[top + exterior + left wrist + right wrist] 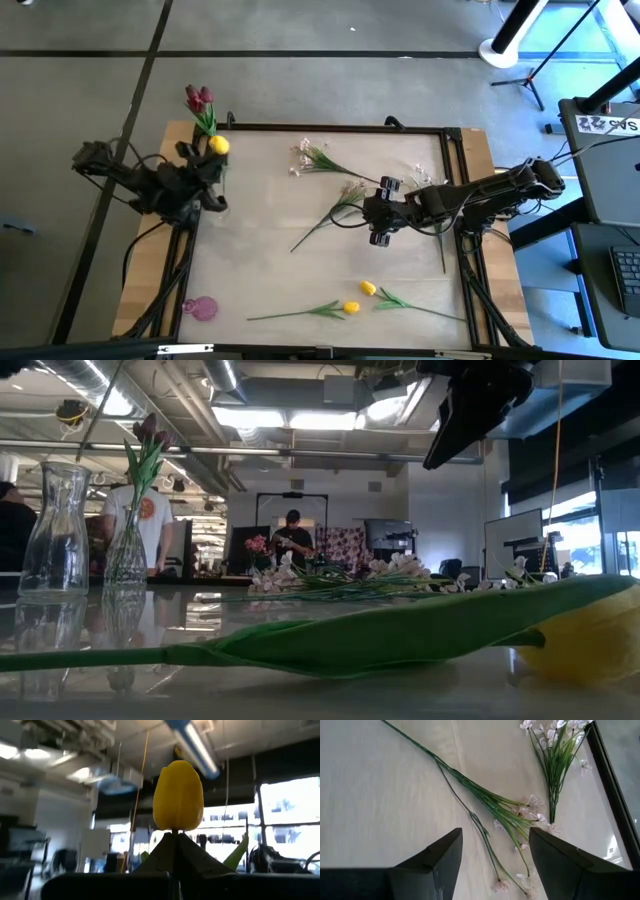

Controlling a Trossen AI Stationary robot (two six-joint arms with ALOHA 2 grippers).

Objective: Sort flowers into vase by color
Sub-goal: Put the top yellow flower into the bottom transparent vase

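Two arms: both are working over the pale table (260, 270) right now.
Left gripper (215, 160): sitting at the table's far-left corner, fingers (165, 852) pinched tight on the stalk of a yellow tulip (178, 796) — in the left wrist view the bloom is standing straight up just above the fingertips.
Red tulips (199, 98): standing upright in a narrow glass vase (126, 555) just off that same corner, right beside the held yellow bloom.
Empty carafe (55, 530): clear glass, showing just beside the narrow vase in the low view.
Right gripper (382, 212): hanging right of mid-table, jaws part open and holding nothing — it is hovering over a white spray (507, 815), whose blossom end is lying between the two fingers in the right wrist view.
Other white sprays: one (318, 158) is lying near the far edge, another (428, 180) is sitting by the right arm.
Loose yellow tulips: two are lying flat near the front edge, one (351, 307) beside the other (369, 288), well apart from both grippers.
Pink object (200, 308): resting at the front-left corner; I cannot tell what it is.
Writing: a white label (610, 123) on the dark stand to the right is carrying dark characters, too small to read.
Background: people are standing in the room beyond the table.
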